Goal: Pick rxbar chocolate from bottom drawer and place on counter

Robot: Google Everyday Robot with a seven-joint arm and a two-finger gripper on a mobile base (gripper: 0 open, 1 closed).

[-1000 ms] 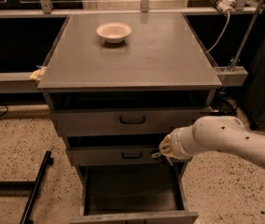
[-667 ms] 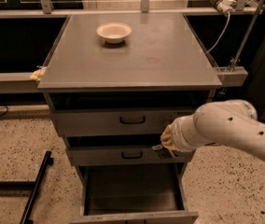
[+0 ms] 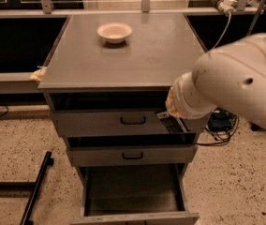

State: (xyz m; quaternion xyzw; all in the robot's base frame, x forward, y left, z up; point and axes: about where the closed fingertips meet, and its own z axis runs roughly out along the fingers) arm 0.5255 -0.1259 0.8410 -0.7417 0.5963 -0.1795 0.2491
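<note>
The bottom drawer [image 3: 133, 191] stands pulled open below the two shallower drawers, and its grey interior shows bare. The counter [image 3: 142, 60] is the flat grey cabinet top. My white arm comes in from the right and fills the right side of the view. My gripper [image 3: 172, 112] is at the arm's end, in front of the top drawer's right part, just below the counter's front edge. It holds the rxbar chocolate [image 3: 172, 122], a flat black bar with light print that sticks out under the wrist. The fingers are mostly hidden by the wrist.
A pale bowl [image 3: 114, 32] sits at the back left of the counter. A yellow scrap [image 3: 38, 74] hangs at its left front corner. A black bar [image 3: 35, 191] lies on the speckled floor at left. Cables [image 3: 222, 125] lie on the floor at right. A rail runs behind.
My arm has risen from beside the middle drawer to the top drawer's level, close under the counter's edge. It has come nearer the camera, carrying the black bar.
</note>
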